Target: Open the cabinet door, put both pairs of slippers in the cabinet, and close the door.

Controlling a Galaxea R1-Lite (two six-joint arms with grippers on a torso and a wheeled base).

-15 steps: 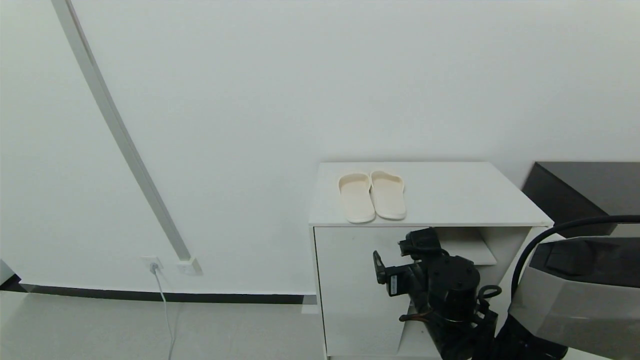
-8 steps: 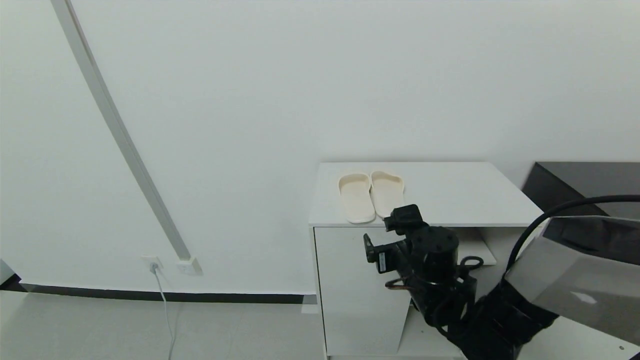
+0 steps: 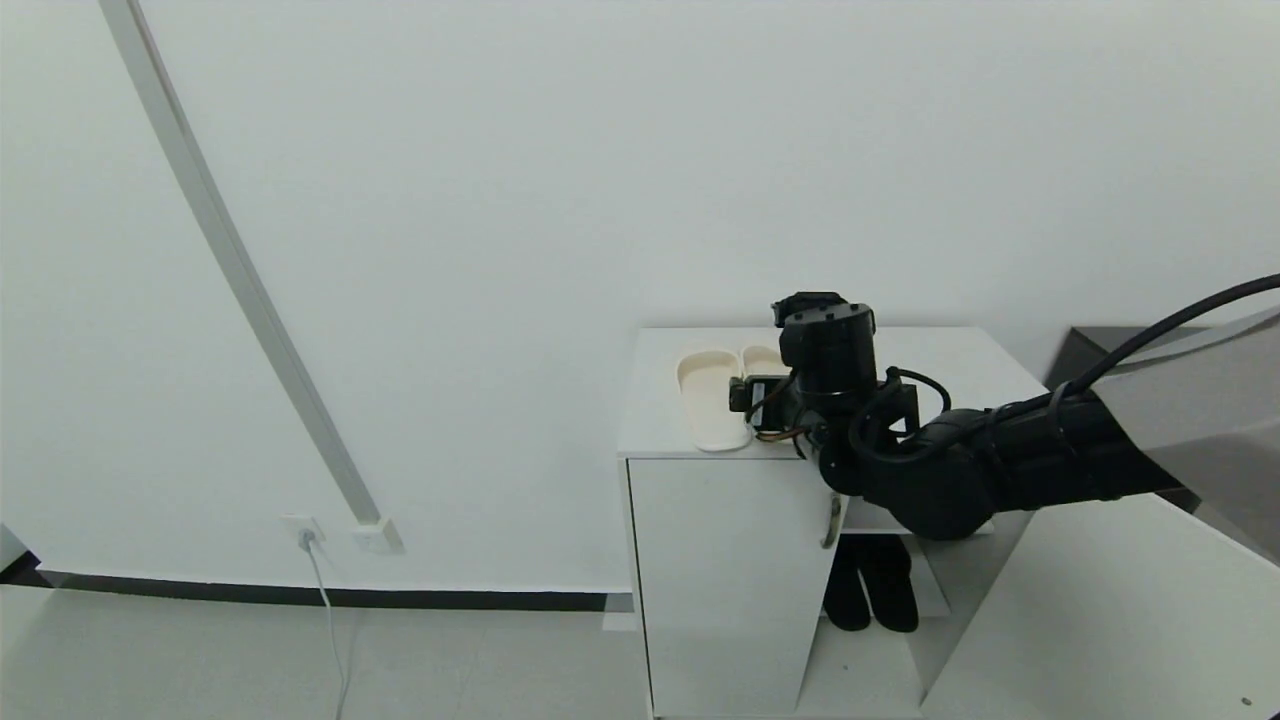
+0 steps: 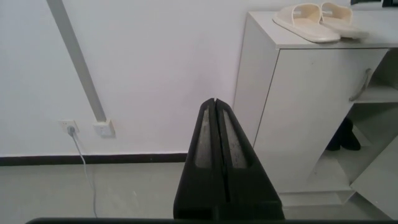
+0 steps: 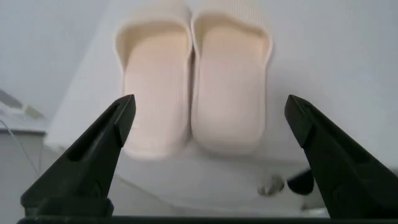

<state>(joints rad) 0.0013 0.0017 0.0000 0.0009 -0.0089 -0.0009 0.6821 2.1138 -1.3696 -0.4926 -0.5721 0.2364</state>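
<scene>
Jaws: left gripper (image 4: 215,103) pressed together, low, well short of the cabinet (image 3: 930,385); right gripper (image 5: 210,109) spread wide above cream slippers (image 3: 712,398) on its top. Door (image 3: 1080,610) open, black slippers (image 3: 872,588) on a shelf inside.

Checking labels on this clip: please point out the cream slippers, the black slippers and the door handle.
cream slippers (image 5: 227,87), right wrist view, footbed of one slipper.
black slippers (image 3: 888,588), head view, top of one slipper.
door handle (image 4: 360,84), left wrist view, middle of the bar.
</scene>
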